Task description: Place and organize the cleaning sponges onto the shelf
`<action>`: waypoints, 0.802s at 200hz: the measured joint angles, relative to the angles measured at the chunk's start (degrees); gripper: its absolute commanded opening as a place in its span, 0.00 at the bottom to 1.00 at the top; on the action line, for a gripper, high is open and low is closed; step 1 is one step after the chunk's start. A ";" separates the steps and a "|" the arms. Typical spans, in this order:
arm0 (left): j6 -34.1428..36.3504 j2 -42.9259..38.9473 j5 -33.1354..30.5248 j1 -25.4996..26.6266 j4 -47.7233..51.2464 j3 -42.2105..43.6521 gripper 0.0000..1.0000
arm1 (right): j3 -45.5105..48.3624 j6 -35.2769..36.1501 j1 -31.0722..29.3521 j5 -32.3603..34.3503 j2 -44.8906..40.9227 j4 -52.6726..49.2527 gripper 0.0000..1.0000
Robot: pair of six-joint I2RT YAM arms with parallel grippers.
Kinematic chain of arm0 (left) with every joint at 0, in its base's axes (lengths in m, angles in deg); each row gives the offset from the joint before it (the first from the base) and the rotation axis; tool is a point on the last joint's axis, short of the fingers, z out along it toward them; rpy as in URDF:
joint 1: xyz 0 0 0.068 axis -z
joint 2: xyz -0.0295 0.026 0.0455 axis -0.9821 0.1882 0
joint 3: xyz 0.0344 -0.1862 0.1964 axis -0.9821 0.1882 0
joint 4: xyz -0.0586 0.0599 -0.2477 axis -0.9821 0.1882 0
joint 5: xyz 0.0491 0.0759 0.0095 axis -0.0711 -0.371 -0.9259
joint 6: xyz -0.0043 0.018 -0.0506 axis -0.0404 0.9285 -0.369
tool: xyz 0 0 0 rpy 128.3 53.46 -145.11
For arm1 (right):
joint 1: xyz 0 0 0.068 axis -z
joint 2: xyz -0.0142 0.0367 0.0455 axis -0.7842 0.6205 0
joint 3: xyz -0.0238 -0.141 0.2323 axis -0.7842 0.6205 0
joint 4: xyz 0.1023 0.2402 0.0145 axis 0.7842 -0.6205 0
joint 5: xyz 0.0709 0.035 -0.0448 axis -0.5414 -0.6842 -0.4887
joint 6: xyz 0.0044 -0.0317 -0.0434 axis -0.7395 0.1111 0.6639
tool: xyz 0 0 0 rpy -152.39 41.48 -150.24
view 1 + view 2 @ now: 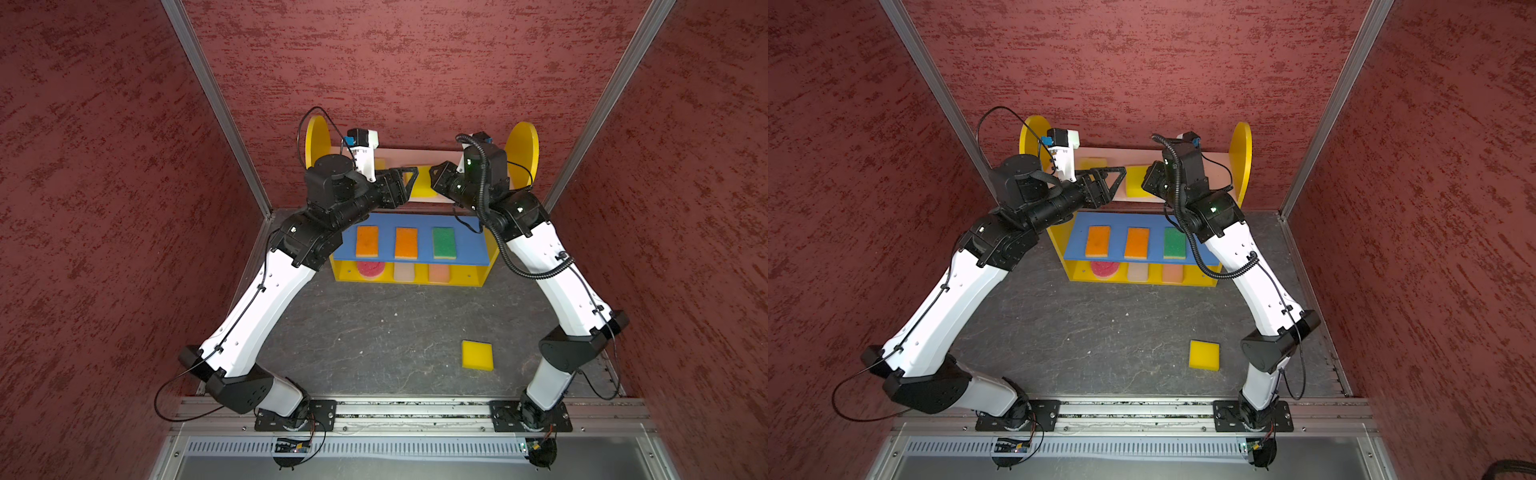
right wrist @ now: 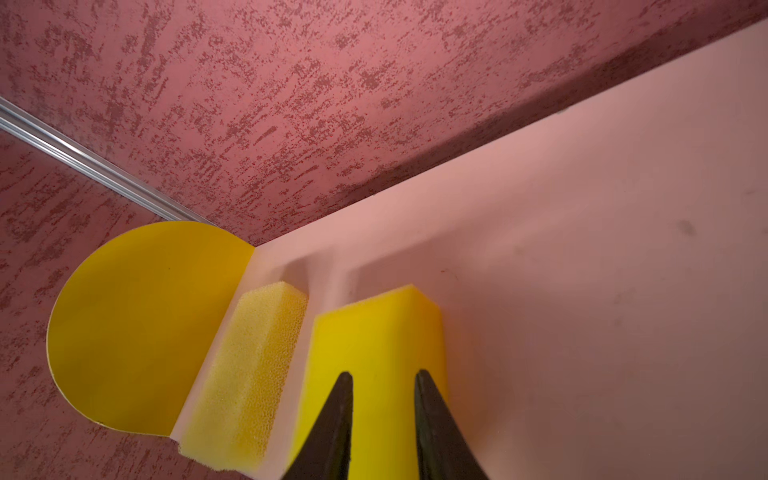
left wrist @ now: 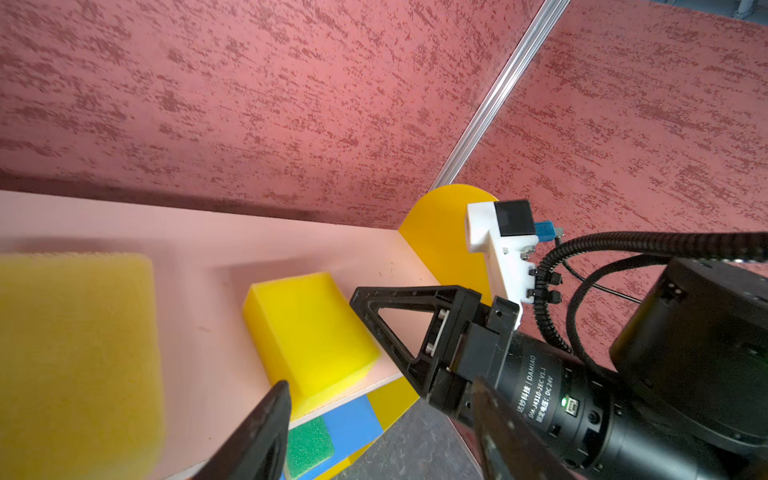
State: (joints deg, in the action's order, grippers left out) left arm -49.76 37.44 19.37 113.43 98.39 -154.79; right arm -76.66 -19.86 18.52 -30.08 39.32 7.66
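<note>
The shelf (image 1: 523, 149) stands against the back wall. On its pink upper board (image 2: 582, 249) lie a pale porous yellow sponge (image 2: 253, 365) by the side panel and a bright yellow sponge (image 2: 374, 328) near the middle. My right gripper (image 2: 383, 373) hovers over the bright one, its jaws slightly apart and holding nothing. My left gripper (image 3: 381, 382) faces it from the other side, open and empty. Another yellow sponge (image 1: 478, 354) lies on the table. The blue board (image 1: 386, 243) carries two orange sponges (image 1: 367, 241) and a green-topped one (image 1: 444, 242).
On the yellow base sit a round red-pink sponge (image 1: 370, 268), an off-white one (image 1: 404, 272) and a peach one (image 1: 439, 272). Red textured walls (image 1: 124, 208) close in on three sides. The right half of the pink board is bare. Dark table (image 1: 374, 332) spreads in front of the shelf.
</note>
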 measured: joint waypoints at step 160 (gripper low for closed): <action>-4.76 4.22 4.70 -0.26 1.42 -0.59 0.68 | 3.96 -0.35 0.09 -2.86 -1.22 2.69 0.27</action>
State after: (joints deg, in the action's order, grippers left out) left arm -54.52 41.66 24.07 113.17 99.82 -155.38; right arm -72.70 -20.21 18.61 -32.95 38.10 10.35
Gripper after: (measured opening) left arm 0.681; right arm 0.273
